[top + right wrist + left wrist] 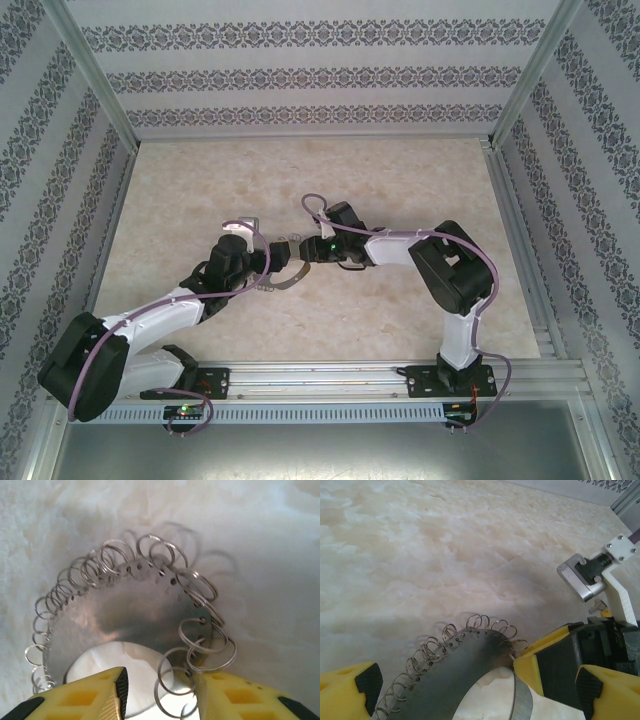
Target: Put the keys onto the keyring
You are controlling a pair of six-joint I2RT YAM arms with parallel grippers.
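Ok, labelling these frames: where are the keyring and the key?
keyring point(125, 625), right wrist view, on its flat grey band.
key point(598, 607), left wrist view, on its small metal shank.

A robot test cell in a lab comes into view: a marble-look tabletop point(300, 180) boxed in by aluminium posts point(92, 75) and patterned wall panels point(300, 75) at 9, 12 and 3 o'clock. Down at 6 o'clock, a slotted aluminium rail point(320, 380) carries the left arm's base point(190, 380) and the right arm's base point(460, 378), both bolted down.

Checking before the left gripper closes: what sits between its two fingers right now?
In the left wrist view, the keyring and one yellow finger of the right gripper lie between the left gripper's open fingers.
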